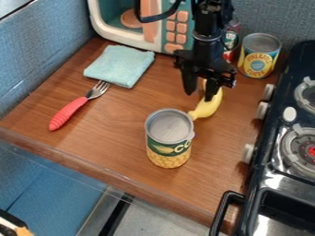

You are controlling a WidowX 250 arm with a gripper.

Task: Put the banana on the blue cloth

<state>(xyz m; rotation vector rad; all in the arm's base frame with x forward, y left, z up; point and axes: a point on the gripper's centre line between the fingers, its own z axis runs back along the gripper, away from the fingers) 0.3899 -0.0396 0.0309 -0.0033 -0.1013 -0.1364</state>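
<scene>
Gripper (201, 95): black, angular, upper middle of the frame; its two fingers stand apart at the banana.
Banana (209, 107): smooth, yellow, curved, right of centre on the wood-grained table (117, 138), off the cloth.
Cloth (120, 65): light blue, fabric, folded roughly square, upper left.
Corn can (169, 138): upright cylinder, round metal top, centre.
Fork (75, 108): metal tines, rounded red handle, left.
Stove (274, 177): glossy black, lower right.

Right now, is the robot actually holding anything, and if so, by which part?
No, nothing looks held. The pincer is open at the banana, with counter visible between its fingers.
</scene>
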